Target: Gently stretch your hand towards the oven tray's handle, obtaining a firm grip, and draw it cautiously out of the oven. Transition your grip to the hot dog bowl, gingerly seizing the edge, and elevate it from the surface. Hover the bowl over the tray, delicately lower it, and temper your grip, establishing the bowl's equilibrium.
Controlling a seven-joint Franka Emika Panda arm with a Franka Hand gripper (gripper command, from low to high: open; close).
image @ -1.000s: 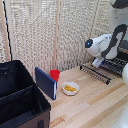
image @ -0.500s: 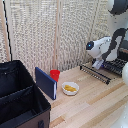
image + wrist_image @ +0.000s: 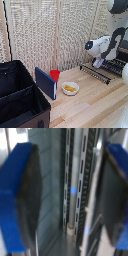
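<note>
In the exterior view the gripper (image 3: 98, 63) hangs at the scene's right, just above the oven tray (image 3: 111, 66), beside a low black rail (image 3: 95, 73). The hot dog bowl (image 3: 70, 88) sits well left on the wooden table (image 3: 95, 102), near a red cup (image 3: 55, 75). In the wrist view the blue-backed fingers (image 3: 24, 198) stand wide apart, nothing gripped, slotted metal blurred between.

bowl (image 3: 70, 88) sits on the table (image 3: 95, 107), cup (image 3: 55, 75) just behind it; case (image 3: 20, 100) at the exterior view's left, rack (image 3: 97, 72) at its right.
</note>
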